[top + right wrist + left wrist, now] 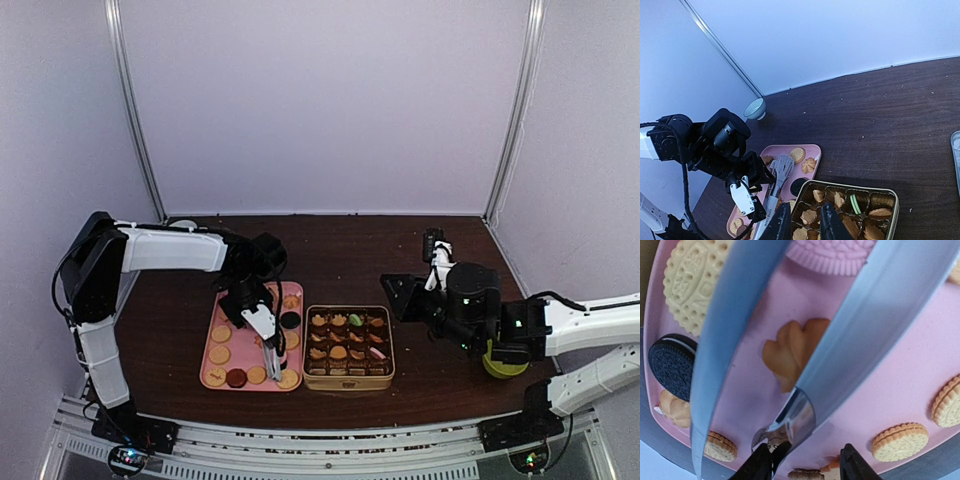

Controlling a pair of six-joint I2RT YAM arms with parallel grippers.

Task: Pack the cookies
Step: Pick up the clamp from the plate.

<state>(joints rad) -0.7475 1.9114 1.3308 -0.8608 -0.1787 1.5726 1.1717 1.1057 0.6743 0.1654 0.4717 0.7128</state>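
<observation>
Between 2 spread blades of tongs [875, 325], flower cookie [790, 357] lying flat on tray [900, 390], nearward of left gripper [807, 467], itself pinching tongs.

Bench [400, 250]: dark brown wood, with pale specks scattered on the surface in the right wrist view.

Directly on it:
- Pink tray [214, 352], near edge, left of centre.
- Gold compartment tin [348, 382], just beside the tray on its right, sides roughly parallel. Cannot tell whether the edges touch.
- Small white bowl [755, 108], far left corner, upright, well apart from tray and tin.
- Yellow-green round object [505, 368], near right, only partly visible.
- Pale grey edge [956, 155] at the right margin of the right wrist view, unidentified.
</observation>
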